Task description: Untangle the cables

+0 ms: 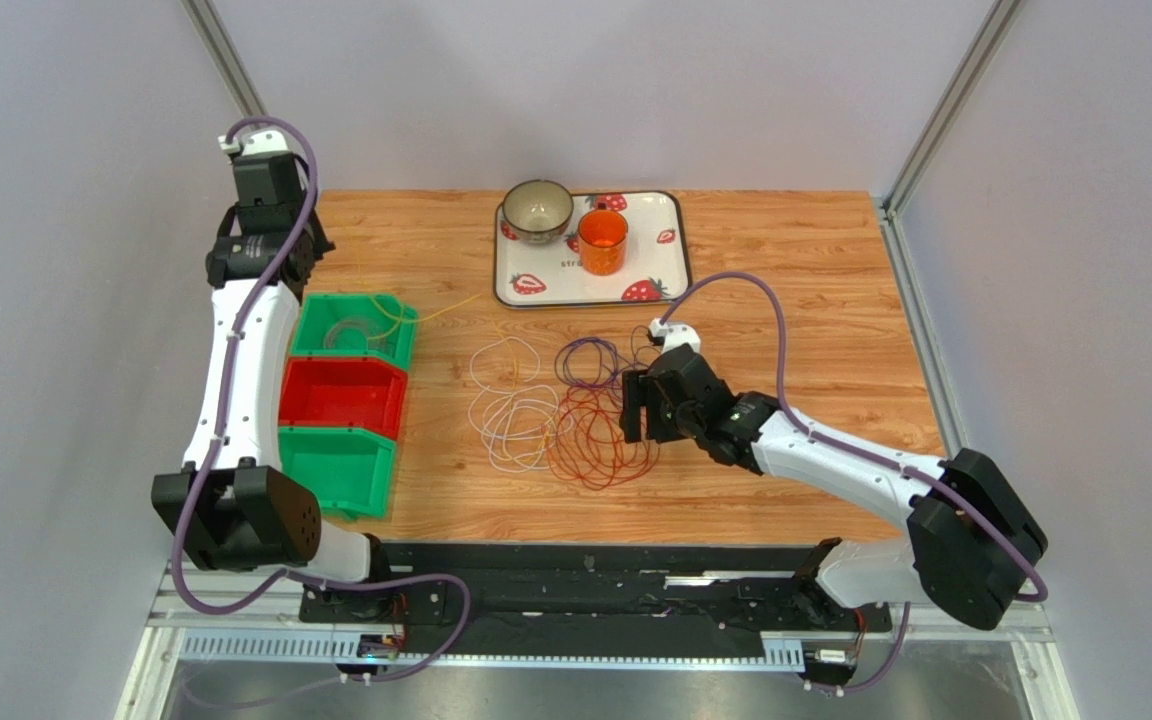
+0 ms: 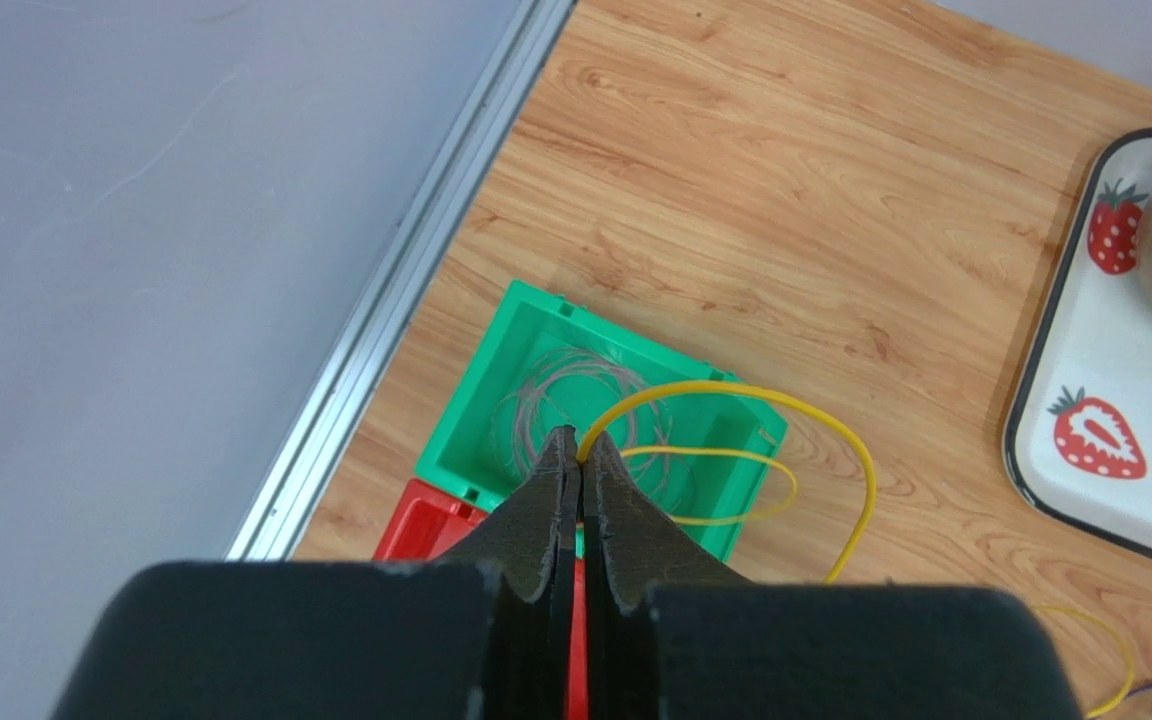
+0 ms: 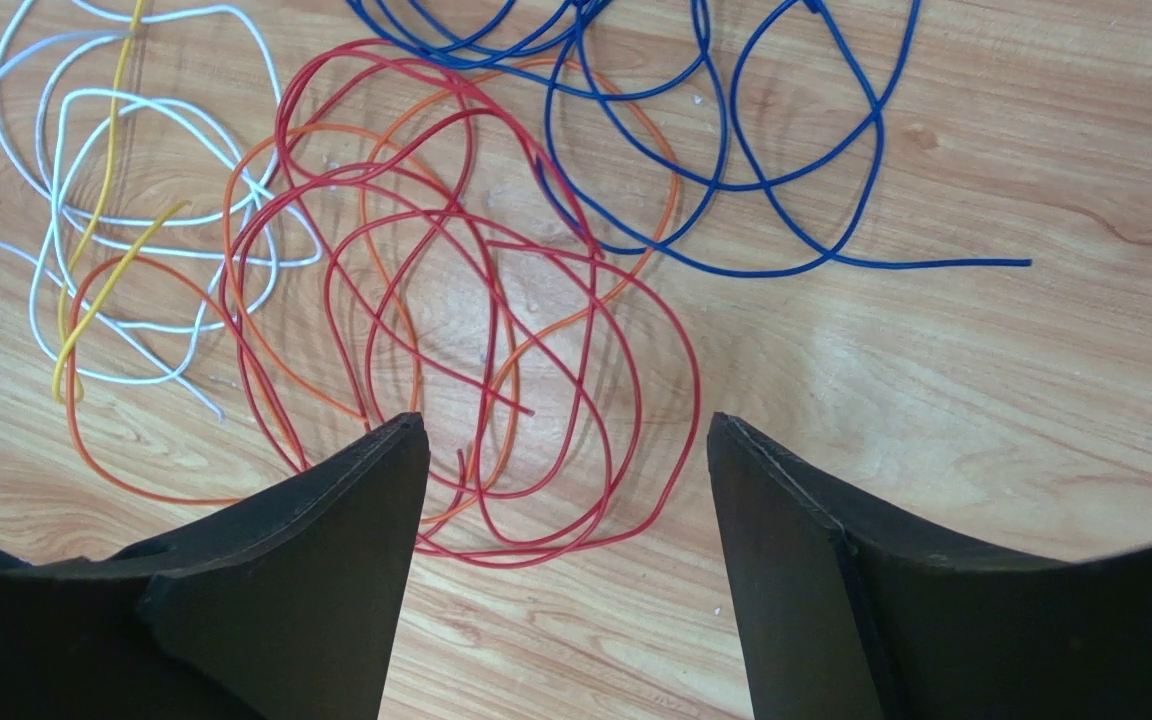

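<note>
The cables lie in loose loops mid-table: white (image 1: 515, 428), red and orange (image 1: 597, 438), and purple (image 1: 593, 360). In the right wrist view the red cable (image 3: 515, 560) overlaps the orange cable (image 3: 74, 390), with the white cable (image 3: 35, 270) at left and the blue-purple cable (image 3: 913, 266) at top. My right gripper (image 3: 567, 428) (image 1: 635, 405) hangs open just above the red loops' near edge, with nothing between its fingers. My left gripper (image 2: 582, 450) is shut on the yellow cable (image 2: 871, 473). That cable arcs over the far green bin (image 2: 477, 390) onto the table.
A row of bins sits at left: green (image 1: 354, 333), red (image 1: 342, 398), green (image 1: 334, 468). The far green bin holds a pale coiled cable (image 2: 582, 393). A strawberry-print tray (image 1: 654, 285) at the back carries a bowl (image 1: 537, 210) and an orange cup (image 1: 602, 237).
</note>
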You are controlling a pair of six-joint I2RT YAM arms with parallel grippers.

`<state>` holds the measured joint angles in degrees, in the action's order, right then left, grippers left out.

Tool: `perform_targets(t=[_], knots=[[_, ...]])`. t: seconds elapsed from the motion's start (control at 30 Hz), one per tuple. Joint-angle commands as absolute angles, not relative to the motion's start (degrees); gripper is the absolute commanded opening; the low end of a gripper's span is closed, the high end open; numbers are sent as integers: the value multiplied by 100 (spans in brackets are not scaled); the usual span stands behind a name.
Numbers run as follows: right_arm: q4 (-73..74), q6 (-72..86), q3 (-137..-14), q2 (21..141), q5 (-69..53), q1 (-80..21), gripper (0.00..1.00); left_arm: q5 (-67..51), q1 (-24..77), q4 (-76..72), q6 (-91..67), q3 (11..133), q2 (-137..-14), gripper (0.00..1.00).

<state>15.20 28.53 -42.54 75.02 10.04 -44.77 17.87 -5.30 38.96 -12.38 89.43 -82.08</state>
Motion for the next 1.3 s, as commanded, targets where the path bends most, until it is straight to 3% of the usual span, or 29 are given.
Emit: perform_targets(t=[0.0,0.2,0.63,1.07,1.17,1.27], knots=[[766,2909,-4096,7488,695,-4324,72,1811,-598,2701,-1002,8448,-8025,0],[537,2804,-3964,7444,457,-4298,70,1600,-677,1319,-958,7023,-7699,0],[185,2681,-3621,7084,141,-4307,70,1424,-1142,1555,-1274,7381,-9130,0],[123,2663,-3568,7040,97,-4307,70,1046,-1423,1626,-1450,7497,-9545,0],[123,2663,-3560,7031,97,-4307,70,923,-1503,1591,-1538,7462,-9527,4],[114,2663,-3560,7031,88,-4307,70,870,-1547,1556,-1538,7427,-9527,20]])
